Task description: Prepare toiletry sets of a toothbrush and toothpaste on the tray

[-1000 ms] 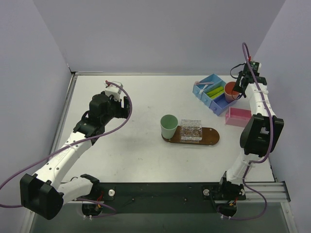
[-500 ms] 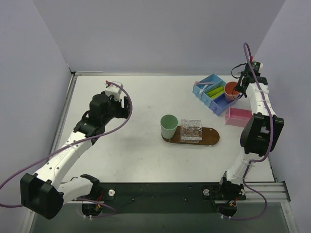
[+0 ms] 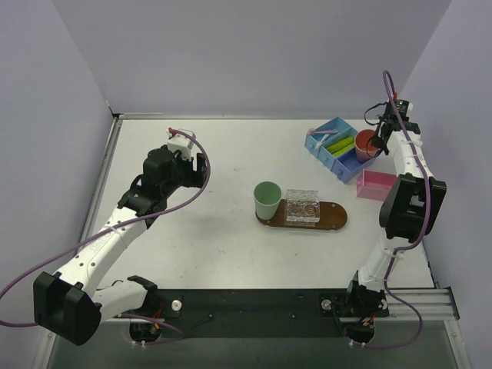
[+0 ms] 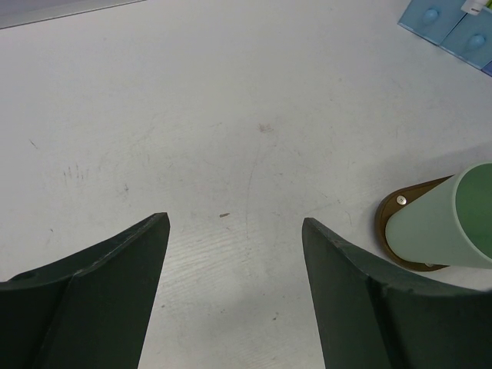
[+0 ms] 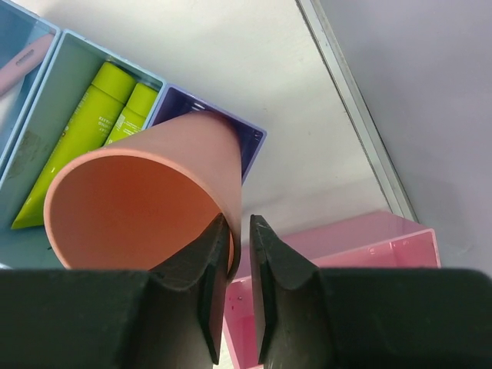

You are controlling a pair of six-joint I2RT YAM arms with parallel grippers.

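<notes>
The dark brown oval tray (image 3: 335, 220) lies mid-table; its end shows in the left wrist view (image 4: 389, 217). Two lime-green toothpaste tubes (image 5: 83, 140) lie in the blue compartment bin (image 3: 326, 151). A pale toothbrush (image 3: 319, 132) lies in the bin's far compartment, and its handle end shows in the right wrist view (image 5: 24, 55). My right gripper (image 5: 237, 221) is over the bin, shut on the rim of a tilted orange cup (image 5: 154, 200), one finger inside and one outside. My left gripper (image 4: 234, 219) is open and empty over bare table, left of the tray.
A mint-green cup (image 3: 267, 198) and a clear plastic box (image 3: 302, 206) stand on the tray. A pink shallow box (image 3: 377, 185) sits right of the bin, near the table's right edge. Walls close in the table at the back and sides.
My right wrist has come down slightly while the orange cup stays over the bin. The left arm has barely moved.
</notes>
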